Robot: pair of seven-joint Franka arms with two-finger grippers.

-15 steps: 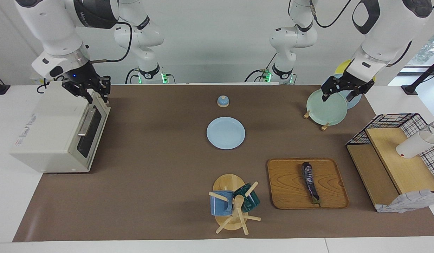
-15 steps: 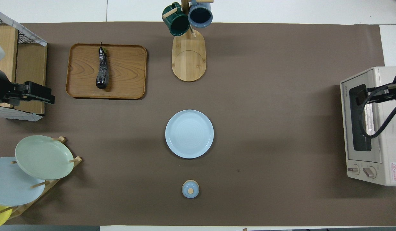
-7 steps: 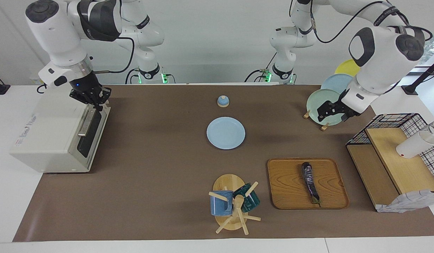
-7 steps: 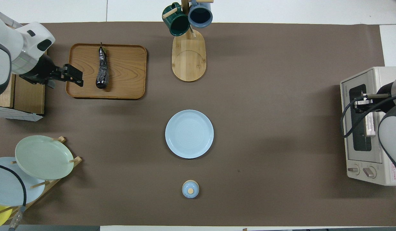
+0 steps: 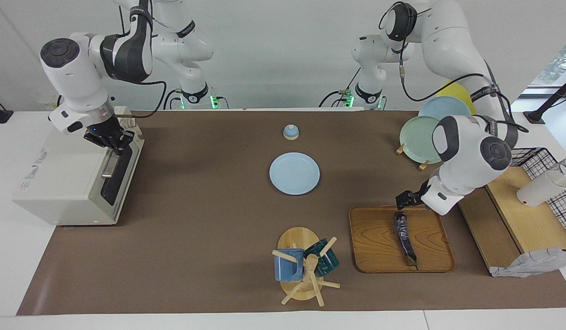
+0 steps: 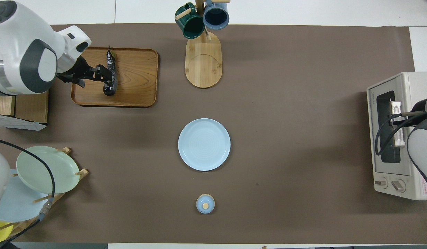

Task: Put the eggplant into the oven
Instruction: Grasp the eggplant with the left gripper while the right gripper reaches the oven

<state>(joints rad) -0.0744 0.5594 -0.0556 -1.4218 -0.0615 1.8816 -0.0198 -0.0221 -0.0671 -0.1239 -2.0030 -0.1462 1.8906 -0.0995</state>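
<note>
The long, thin, dark purple eggplant [image 5: 404, 238] lies on the rectangular wooden tray [image 5: 376, 243], with the left gripper [image 5: 405, 200] over its blunt end (finger state: cannot tell). It likely handles as light, glossy and slippery; grip mid-body. The right gripper [image 5: 112, 140] is at the off-white toaster oven's [image 5: 67, 183] metal bar handle [image 5: 109, 166], its finger state likewise unreadable.

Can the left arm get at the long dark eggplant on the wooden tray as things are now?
Probably yes. The left tool is over the wooden tray's edge nearer the robots, by the end of the long dark purple eggplant. Nothing lies on or against the eggplant.
</note>
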